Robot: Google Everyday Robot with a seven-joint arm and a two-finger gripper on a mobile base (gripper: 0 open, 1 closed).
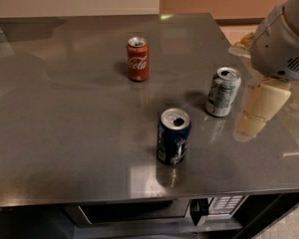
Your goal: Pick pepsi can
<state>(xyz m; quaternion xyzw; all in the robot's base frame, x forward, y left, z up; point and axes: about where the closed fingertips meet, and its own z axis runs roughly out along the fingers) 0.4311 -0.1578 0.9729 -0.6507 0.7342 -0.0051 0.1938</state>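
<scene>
The pepsi can (pixel 173 136) is dark blue with a silver open top and stands upright near the front middle of the grey metal table (pixel 65 133). My gripper (pixel 260 107), cream-coloured under the white arm (pixel 281 41), hangs over the table's right side. It is to the right of the pepsi can and apart from it, just right of the silver-white can (pixel 222 91). It holds nothing that I can see.
A red Coca-Cola can (pixel 138 59) stands upright further back, left of centre. The silver-white can stands between the pepsi can and my gripper. A microwave-like appliance (pixel 154 210) sits under the table's front edge. The table's right edge is close to the gripper.
</scene>
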